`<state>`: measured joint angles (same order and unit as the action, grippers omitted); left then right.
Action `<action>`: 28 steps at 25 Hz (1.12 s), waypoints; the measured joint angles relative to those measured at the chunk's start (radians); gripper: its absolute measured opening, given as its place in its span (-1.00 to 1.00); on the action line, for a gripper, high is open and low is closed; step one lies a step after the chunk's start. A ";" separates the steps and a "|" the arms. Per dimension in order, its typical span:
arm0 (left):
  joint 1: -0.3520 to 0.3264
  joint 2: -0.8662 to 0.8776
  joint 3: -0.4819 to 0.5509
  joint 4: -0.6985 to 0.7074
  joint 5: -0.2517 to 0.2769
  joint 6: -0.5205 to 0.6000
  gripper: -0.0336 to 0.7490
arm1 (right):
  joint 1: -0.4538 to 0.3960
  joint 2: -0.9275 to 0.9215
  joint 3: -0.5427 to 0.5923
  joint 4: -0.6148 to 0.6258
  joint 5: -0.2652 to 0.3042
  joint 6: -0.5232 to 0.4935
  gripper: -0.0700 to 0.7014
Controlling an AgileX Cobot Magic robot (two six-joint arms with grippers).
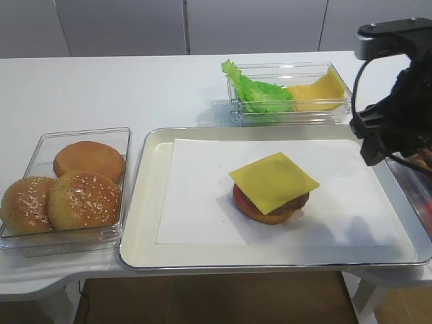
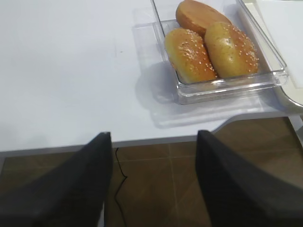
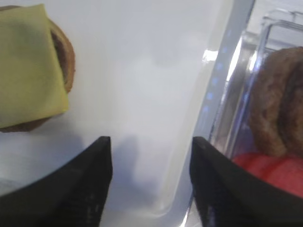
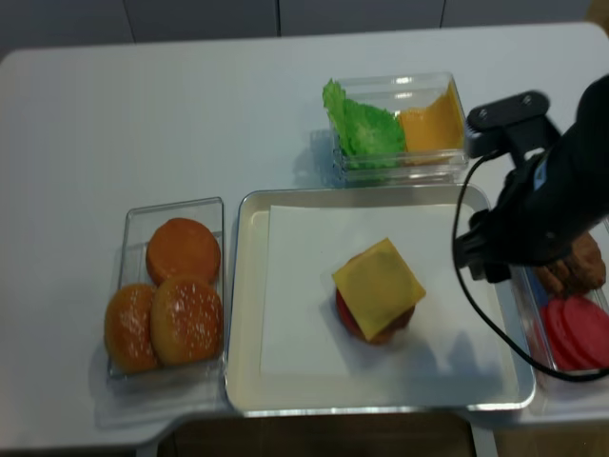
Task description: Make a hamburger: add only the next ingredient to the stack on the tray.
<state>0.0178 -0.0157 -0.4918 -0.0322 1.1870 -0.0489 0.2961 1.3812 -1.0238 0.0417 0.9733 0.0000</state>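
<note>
table: white top [image 1: 101,88] | wall: pale grey panels [image 1: 121,27] | floor: brown tiles [image 2: 156,189]

Right tool [image 3: 151,182] and left tool [image 2: 154,182] gape, empty.

A robot test bench — white table [image 1: 101,88], plain grey wall panels [image 1: 121,27], sorted ingredient tubs [image 1: 290,94].

Three buns [image 1: 64,192], one tray [image 1: 145,233]
</note>
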 joint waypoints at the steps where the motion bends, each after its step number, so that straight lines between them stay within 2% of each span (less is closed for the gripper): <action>1: 0.000 0.000 0.000 0.000 0.000 0.000 0.15 | -0.030 -0.007 0.000 0.011 0.007 -0.010 0.20; 6: 0.000 0.000 0.000 0.000 0.000 0.000 0.15 | -0.202 -0.040 0.000 0.126 0.063 -0.119 0.19; 8: 0.000 0.000 0.000 0.000 0.000 0.000 0.15 | -0.268 -0.057 0.000 0.158 0.085 -0.138 0.19; 11: 0.000 0.000 0.000 0.000 0.000 0.000 0.15 | -0.322 -0.100 0.010 0.169 0.106 -0.144 0.19; 24: 0.000 0.000 0.000 0.000 0.000 0.000 0.15 | -0.335 -0.497 0.199 0.169 0.153 -0.133 0.19; 28: 0.000 0.000 0.000 0.000 0.000 0.000 0.15 | -0.335 -0.630 0.218 0.169 0.204 -0.130 0.19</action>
<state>0.0178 -0.0157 -0.4918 -0.0322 1.1870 -0.0489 -0.0385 0.7515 -0.8056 0.2110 1.1768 -0.1300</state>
